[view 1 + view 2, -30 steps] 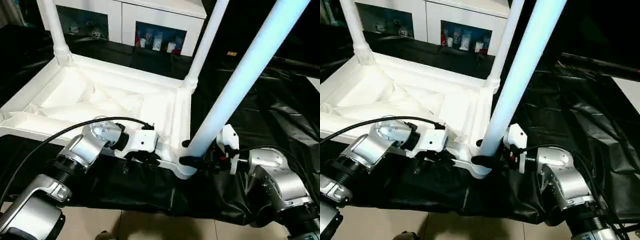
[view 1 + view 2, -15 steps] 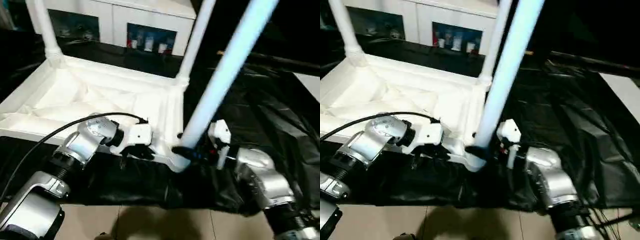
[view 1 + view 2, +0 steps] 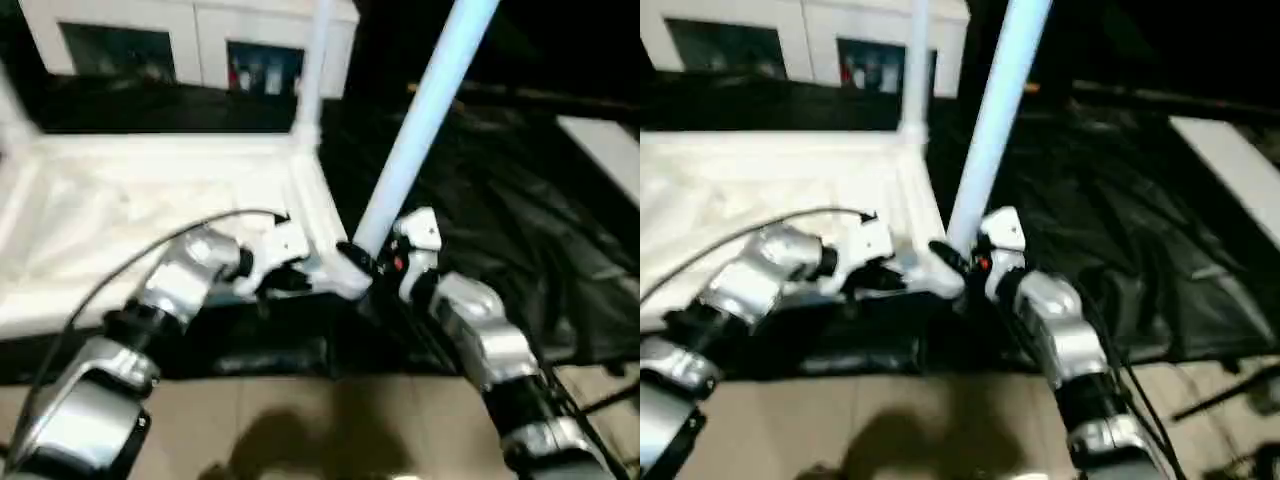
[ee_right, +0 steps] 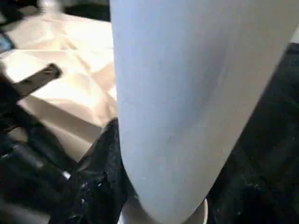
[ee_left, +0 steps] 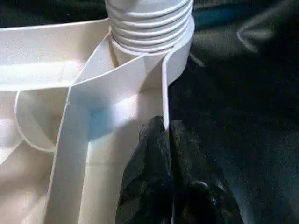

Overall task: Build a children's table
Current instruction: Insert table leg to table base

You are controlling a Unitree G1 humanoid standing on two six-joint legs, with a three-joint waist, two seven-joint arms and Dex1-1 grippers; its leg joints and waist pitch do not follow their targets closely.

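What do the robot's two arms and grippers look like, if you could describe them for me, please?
Both forearms are ribbed silver metal cylinders with black joint rings. The left arm carries a thin black cable looping to a white wrist housing. The right arm has a white wrist block with a small red mark. The left gripper has black, rough-textured fingers.

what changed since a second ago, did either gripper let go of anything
Neither let go. The leg now stands steeper in its near corner socket, with the right gripper still clamped round its base. The left gripper still pinches the tabletop's rim beside that socket. Much of the apparent shift is the head camera moving; the far corner leg stays upright.
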